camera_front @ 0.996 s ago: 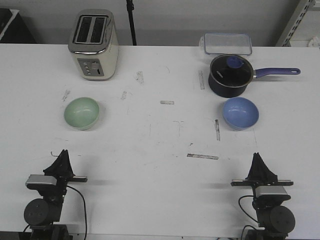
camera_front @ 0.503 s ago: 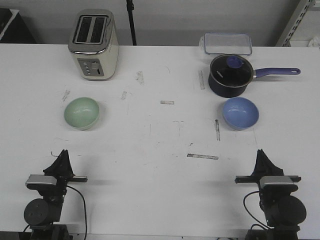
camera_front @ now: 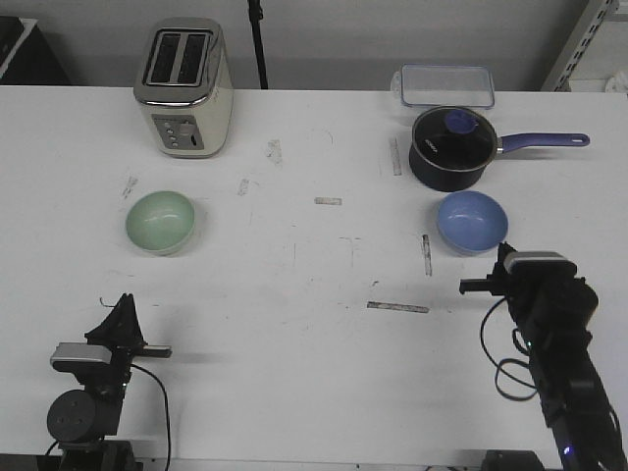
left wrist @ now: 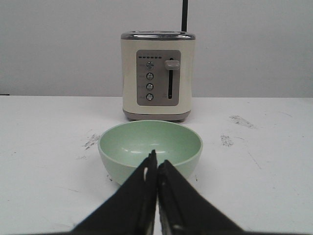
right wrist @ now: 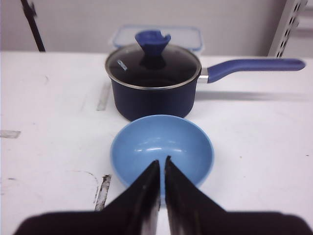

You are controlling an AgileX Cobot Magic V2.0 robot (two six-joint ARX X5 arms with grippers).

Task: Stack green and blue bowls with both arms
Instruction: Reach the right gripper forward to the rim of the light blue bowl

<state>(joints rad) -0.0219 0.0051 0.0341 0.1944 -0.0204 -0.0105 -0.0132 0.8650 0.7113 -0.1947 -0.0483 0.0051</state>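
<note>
The pale green bowl sits upright on the left of the white table, in front of the toaster. The blue bowl sits upright on the right, just in front of the saucepan. My left gripper is shut and empty, low near the table's front edge, well short of the green bowl. My right gripper is shut and empty, raised, its tips just short of the near rim of the blue bowl. In the wrist views both grippers point straight at their bowls.
A cream toaster stands at the back left. A dark saucepan with a glass lid and purple handle stands close behind the blue bowl. A clear lidded container lies behind the pan. Tape marks dot the table.
My right arm has risen and moved forward from the table's front edge up to the blue bowl. The left arm and both bowls have not moved.
</note>
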